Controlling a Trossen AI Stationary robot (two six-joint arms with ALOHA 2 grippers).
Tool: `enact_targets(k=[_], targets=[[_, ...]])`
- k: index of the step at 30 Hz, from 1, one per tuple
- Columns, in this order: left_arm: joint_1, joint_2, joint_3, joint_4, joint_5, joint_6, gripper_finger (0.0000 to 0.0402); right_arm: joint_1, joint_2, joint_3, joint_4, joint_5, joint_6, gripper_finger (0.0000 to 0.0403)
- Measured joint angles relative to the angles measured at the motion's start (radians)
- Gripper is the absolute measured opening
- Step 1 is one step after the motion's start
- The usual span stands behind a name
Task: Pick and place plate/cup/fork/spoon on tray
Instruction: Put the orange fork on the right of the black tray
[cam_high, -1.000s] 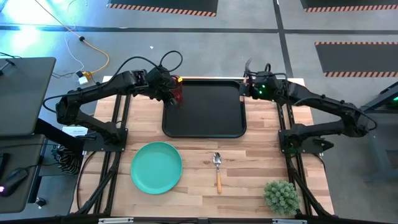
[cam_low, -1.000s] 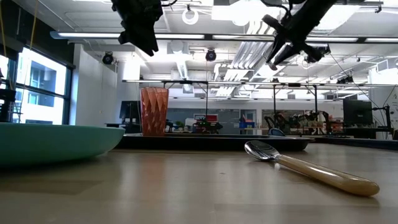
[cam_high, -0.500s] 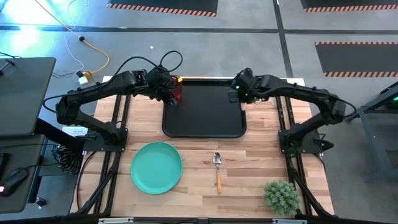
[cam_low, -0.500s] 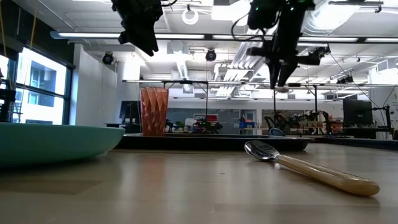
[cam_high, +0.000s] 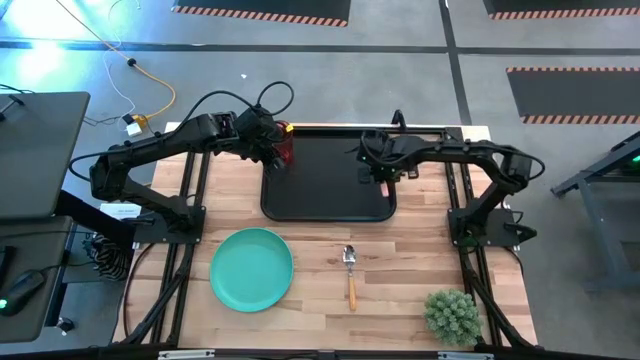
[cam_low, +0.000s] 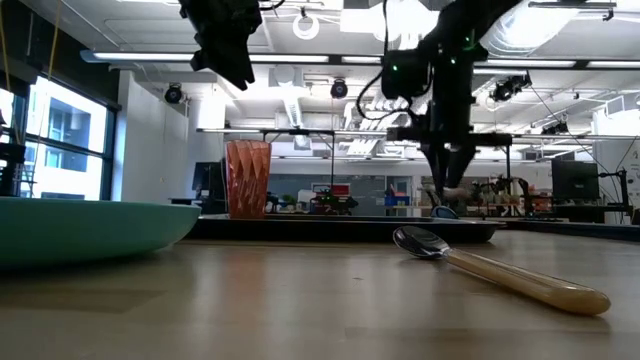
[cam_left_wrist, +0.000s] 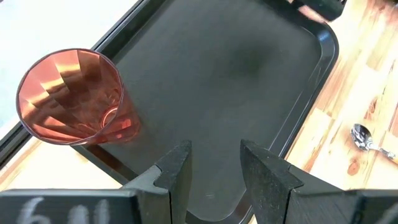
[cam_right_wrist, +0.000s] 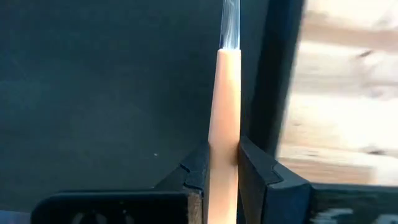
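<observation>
The black tray (cam_high: 330, 195) lies at the table's far middle. The red cup (cam_high: 286, 150) stands upright in its far left corner and also shows in the left wrist view (cam_left_wrist: 74, 96). My left gripper (cam_left_wrist: 214, 165) is open and empty above the tray's left edge, beside the cup. My right gripper (cam_high: 383, 174) is above the tray's right edge, shut on the fork (cam_right_wrist: 227, 93). The turquoise plate (cam_high: 251, 268) and the spoon (cam_high: 350, 274) lie on the wood nearer the front. My right gripper pinches the fork's orange-tan handle (cam_right_wrist: 226, 134) between its two fingers. The handle runs on past the fingertips, along them, with the metal end (cam_right_wrist: 230, 22) farthest out. The fingers point down over the tray (cam_right_wrist: 112, 93) just inside its right rim (cam_right_wrist: 280, 81). Whether the fork's end touches the tray, I cannot tell.
A small green plant (cam_high: 452, 315) stands at the table's near right corner. The spoon also shows in the low view (cam_low: 500, 270), with the plate (cam_low: 90, 228) to its left. Bare tray floor lies between the cup and my right gripper.
My right gripper has gone from the tray's far right corner toward the table's near and left edges, come down over the tray's right edge, and turned its fingers downward, keeping the fork.
</observation>
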Motion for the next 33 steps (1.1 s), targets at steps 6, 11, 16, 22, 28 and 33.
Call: enact_targets(k=[6,11,16,22,28,33], targets=[[0.000,0.000,0.000,0.000,0.000,0.022,0.0126,0.007,0.000,-0.076,0.067,-0.021,0.042,0.0036],[0.000,0.000,0.000,0.000,0.000,0.022,0.0126,0.007,0.000,-0.098,0.101,-0.025,0.064,0.0036],[0.000,0.000,0.000,0.000,0.000,0.022,0.0126,0.004,0.001,-0.127,0.132,-0.017,0.068,0.0036],[0.000,0.000,0.000,0.000,0.000,0.022,0.0126,-0.011,0.002,-0.155,0.166,-0.015,0.070,0.0036],[0.000,0.000,0.000,0.000,0.000,0.023,0.0126,-0.028,0.005,-0.160,0.207,-0.017,0.063,0.0035],[0.000,0.000,0.000,0.000,0.000,0.023,0.0126,-0.030,0.028,-0.161,0.215,-0.036,0.061,0.0035]])
